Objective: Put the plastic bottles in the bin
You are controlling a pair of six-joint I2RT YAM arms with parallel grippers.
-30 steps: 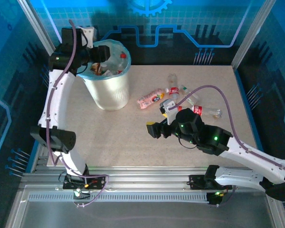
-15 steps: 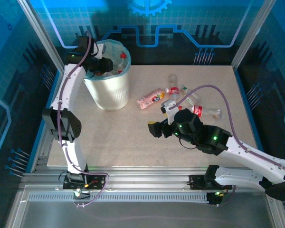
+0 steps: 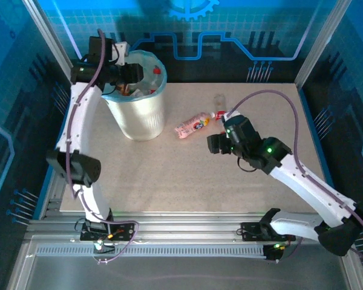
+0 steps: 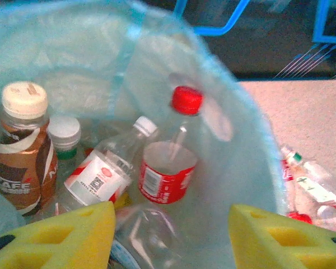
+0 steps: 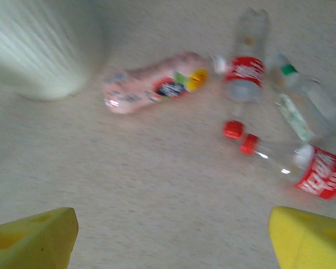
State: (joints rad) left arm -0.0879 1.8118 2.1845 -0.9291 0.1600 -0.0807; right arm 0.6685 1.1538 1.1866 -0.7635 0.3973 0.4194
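Though bottles [image 4: 165,174] crowd the bin [image 3: 139,118], a pink bottle [image 5: 151,87] lies nearby.

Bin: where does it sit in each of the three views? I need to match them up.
Top external: bin upper left, standing upright.
Left wrist: bin centre and left, looked into from above, bottles inside.
Right wrist: bin upper left corner, ribbed white wall.
Shared landmark: the beige table, right of the bin in each.

right gripper [image 5: 171,238] jaws spread wide, nothing between. pink-label bottle [image 5: 154,83] lying just right of bin [image 5: 39,45]; red-label bottles [image 5: 243,72] farther right.
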